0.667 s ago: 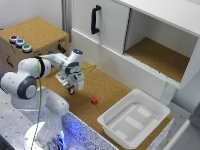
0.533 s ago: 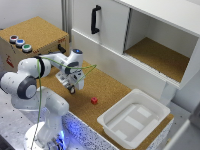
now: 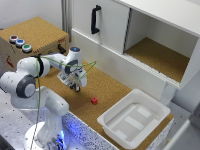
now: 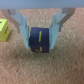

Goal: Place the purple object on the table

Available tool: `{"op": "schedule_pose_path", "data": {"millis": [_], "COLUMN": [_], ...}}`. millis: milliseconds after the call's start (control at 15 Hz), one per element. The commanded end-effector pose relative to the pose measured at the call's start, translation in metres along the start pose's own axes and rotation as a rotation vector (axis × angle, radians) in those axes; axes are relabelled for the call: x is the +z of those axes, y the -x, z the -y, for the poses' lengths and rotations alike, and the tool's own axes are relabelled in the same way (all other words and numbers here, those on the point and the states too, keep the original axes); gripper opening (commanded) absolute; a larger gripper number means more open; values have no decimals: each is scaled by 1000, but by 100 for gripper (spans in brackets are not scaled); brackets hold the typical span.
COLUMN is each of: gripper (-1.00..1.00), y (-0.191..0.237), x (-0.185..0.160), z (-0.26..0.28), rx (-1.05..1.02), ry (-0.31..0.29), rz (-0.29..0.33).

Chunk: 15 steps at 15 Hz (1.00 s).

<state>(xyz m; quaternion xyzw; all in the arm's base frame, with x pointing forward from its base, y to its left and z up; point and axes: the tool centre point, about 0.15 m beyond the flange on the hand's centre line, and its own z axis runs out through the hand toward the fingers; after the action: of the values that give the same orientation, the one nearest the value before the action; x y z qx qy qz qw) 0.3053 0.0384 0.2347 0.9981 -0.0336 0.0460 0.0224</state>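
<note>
Comparing with the pictures from a moment before, you see almost no change: the arm has moved only a little to the right over the counter [image 3: 107,97], and the red cube [image 3: 94,101] lies where it was. So the placing is, in my judgement, not finished yet.

In the wrist view the hand [image 4: 39,49] is clenched on the purple block [image 4: 39,41]; one finger [image 4: 21,27] presses on each side of it. The block is still lifted over the cork, and its bottom does not touch the counter yet. In the exterior view the hand [image 3: 75,86] hangs near the middle of the counter, and the block itself is too small to make out there. A small yellow piece [image 4: 4,30] lies just beside.

The white tub [image 3: 114,119] at the counter's near right corner holds nothing. The open cabinet [image 3: 165,60] behind is also without things, as far as you can see.
</note>
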Motion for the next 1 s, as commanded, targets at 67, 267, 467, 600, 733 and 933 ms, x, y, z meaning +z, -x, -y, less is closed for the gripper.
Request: {"op": "schedule_pose_path", "data": {"millis": [67, 267, 467, 600, 733, 933], "gripper": [-100, -100, -100, -100, -100, 100], "y": [-96, -103, -93, -81, -67, -60], "x": [24, 26, 25, 24, 22, 18], "z": [-12, -10, -6, -5, -2, -2], "rx": [-81, -115, -122, -99, -72, -24], "ry": [10, 13, 33, 25, 18, 30], "rz": [193, 211, 255, 268, 276, 264]}}
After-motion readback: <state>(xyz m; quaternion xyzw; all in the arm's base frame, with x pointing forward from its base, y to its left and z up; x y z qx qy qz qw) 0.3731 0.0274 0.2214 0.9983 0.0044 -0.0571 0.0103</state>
